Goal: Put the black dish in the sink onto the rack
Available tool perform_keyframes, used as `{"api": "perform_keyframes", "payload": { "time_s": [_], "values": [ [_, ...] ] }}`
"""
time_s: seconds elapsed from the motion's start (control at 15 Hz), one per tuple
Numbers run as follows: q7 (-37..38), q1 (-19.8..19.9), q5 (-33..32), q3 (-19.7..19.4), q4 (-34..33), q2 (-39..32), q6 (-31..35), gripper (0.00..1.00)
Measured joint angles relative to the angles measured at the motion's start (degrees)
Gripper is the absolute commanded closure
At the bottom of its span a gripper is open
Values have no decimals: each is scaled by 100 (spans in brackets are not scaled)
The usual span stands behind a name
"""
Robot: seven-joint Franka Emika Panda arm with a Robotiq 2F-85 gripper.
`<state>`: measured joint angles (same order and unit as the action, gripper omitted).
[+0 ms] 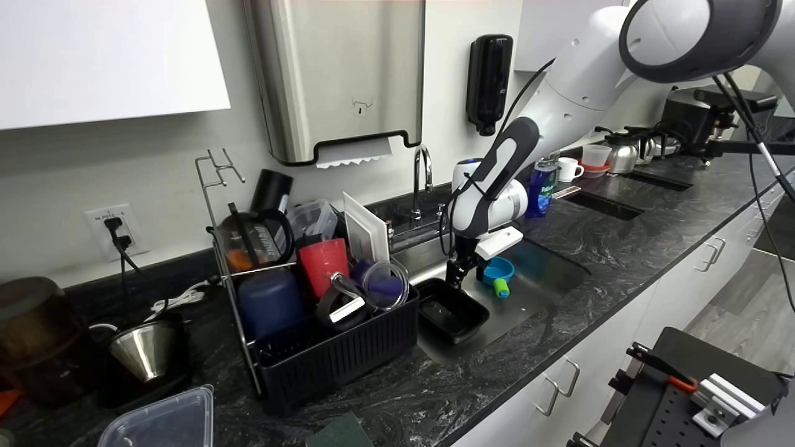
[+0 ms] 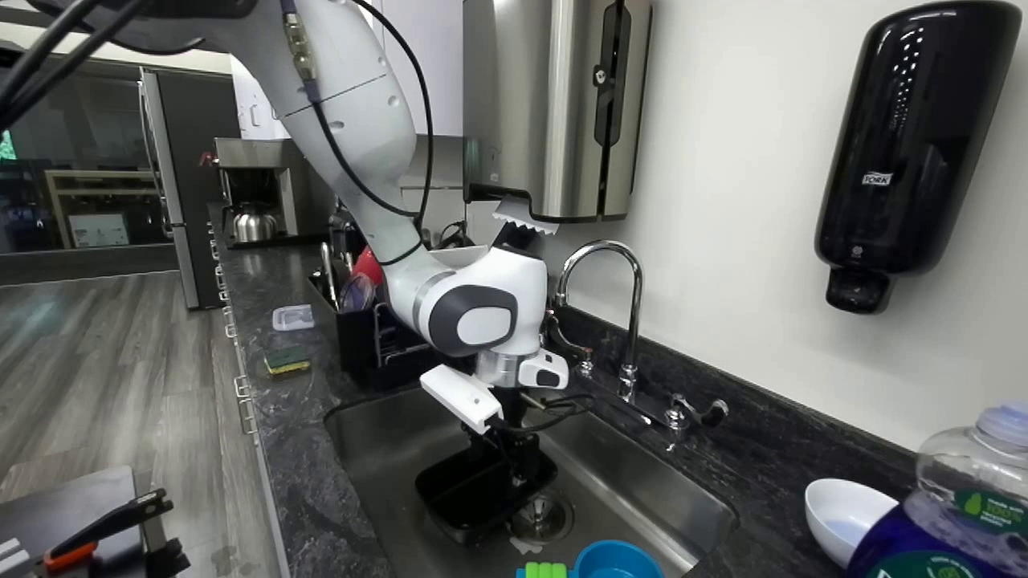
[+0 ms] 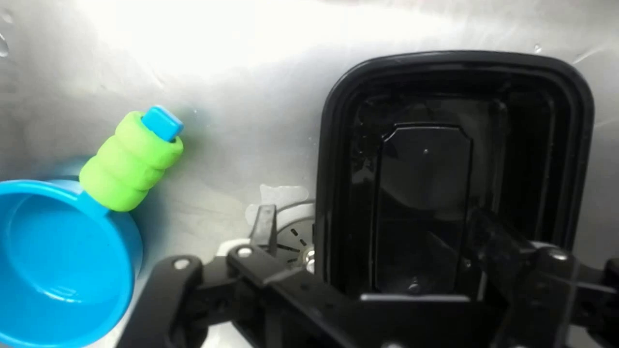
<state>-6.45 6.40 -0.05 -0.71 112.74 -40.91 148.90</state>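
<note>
Black dish (image 3: 425,183) in sink (image 1: 537,276). Gripper (image 3: 375,227) spread wide, dish wall between fingers (image 3: 264,229); touching or not, cannot tell. Rack (image 1: 338,357) beside sink.

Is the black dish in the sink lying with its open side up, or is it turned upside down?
Open side up. The wrist view looks into the black dish, and both exterior views also show its inside.

A round blue cup (image 3: 63,241) has a bright green sleeve (image 3: 128,164) around its handle (image 3: 163,123); a steel paper-towel dispenser (image 1: 348,74) hangs on the wall (image 1: 446,93), white paper (image 1: 354,153) showing beneath, near a black Tork dispenser (image 1: 489,84); a white mug (image 1: 566,170) stands near a bottle (image 1: 541,191) of purple-blue liquid; a green-and-yellow sponge (image 2: 287,360) lies near a clear plastic container (image 2: 293,318) on the countertop (image 2: 309,482).
</note>
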Motion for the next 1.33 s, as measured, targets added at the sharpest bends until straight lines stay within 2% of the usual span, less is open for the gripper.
{"api": "perform_keyframes", "payload": {
  "time_s": [0.67,1.33],
  "values": [
    [-362,194,0,83,-1029,-780,-51,0],
    [-470,422,0,235,-1380,-1263,-59,0]
  ]
}}
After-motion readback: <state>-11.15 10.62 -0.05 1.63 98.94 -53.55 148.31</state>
